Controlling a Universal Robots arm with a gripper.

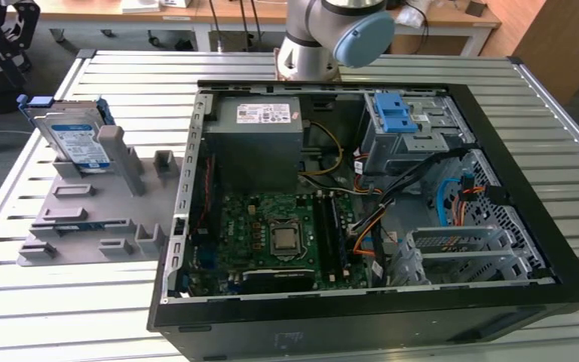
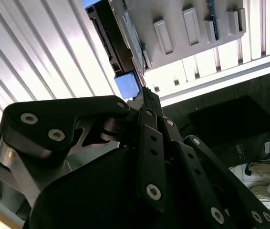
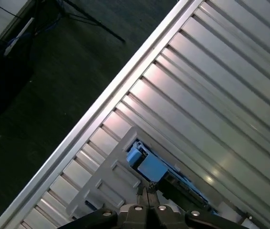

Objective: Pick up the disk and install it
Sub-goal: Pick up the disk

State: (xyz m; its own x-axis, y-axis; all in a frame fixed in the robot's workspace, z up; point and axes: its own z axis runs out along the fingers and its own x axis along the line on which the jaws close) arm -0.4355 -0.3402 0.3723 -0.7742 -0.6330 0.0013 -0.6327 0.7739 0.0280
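The disk (image 1: 76,139) stands on edge in a slot of the grey holder (image 1: 88,219) at the exterior view's left; it is a silver drive with a white-and-blue label in a blue carrier. In the second wrist view the disk (image 2: 120,38) lies just beyond my gripper (image 2: 144,91), whose fingertips are pressed together close to the carrier's blue tab (image 2: 127,86). The first wrist view shows the same: gripper (image 3: 148,190) shut, apart from the blue carrier (image 3: 147,164), with nothing between the fingers. The arm's black end (image 1: 3,34) hangs behind the disk.
An open computer case (image 1: 531,302) lies on the slatted metal table (image 1: 78,317), at the exterior view's right. Inside are a grey power-supply box (image 1: 259,128), a motherboard (image 1: 269,234), cables, and a grey cage with blue latches (image 1: 410,121). The table edge (image 3: 77,133) and floor are close to the holder.
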